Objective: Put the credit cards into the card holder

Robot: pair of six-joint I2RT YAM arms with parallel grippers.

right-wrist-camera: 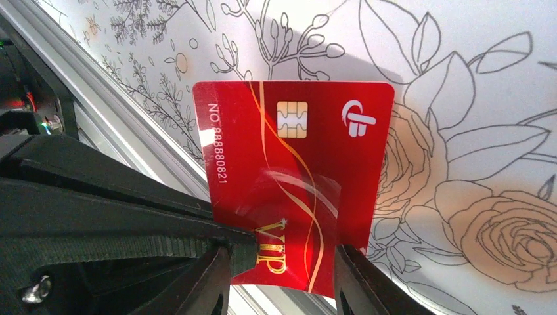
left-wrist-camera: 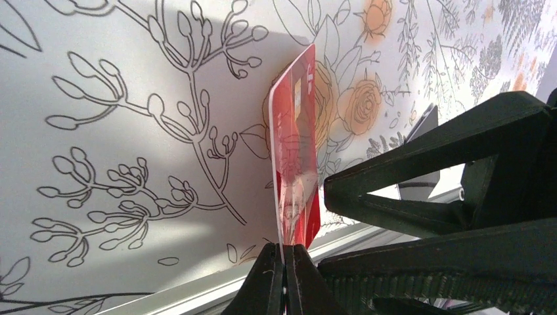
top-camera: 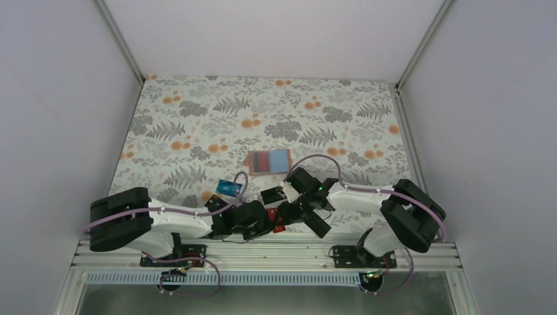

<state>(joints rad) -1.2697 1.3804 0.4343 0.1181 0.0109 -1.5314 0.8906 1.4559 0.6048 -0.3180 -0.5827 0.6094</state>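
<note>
Credit card (right-wrist-camera: 295, 164) of red plastic was held over floral-patterned counter (right-wrist-camera: 473, 79), pinched at one edge by left gripper (left-wrist-camera: 284, 254) with right gripper (right-wrist-camera: 284, 269) part open beside it.

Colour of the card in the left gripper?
The card is red with a gold swirl and VIP lettering; best seen in the right wrist view.

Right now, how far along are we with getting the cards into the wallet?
Done: the open wallet shows coloured strips, possibly cards already in, but they are too small to be sure. In hand: the red card is held in the air, pinched by the left gripper while the right gripper is part open beside it. Left: that card, plus a blue card and black cards lying on the table.
</note>
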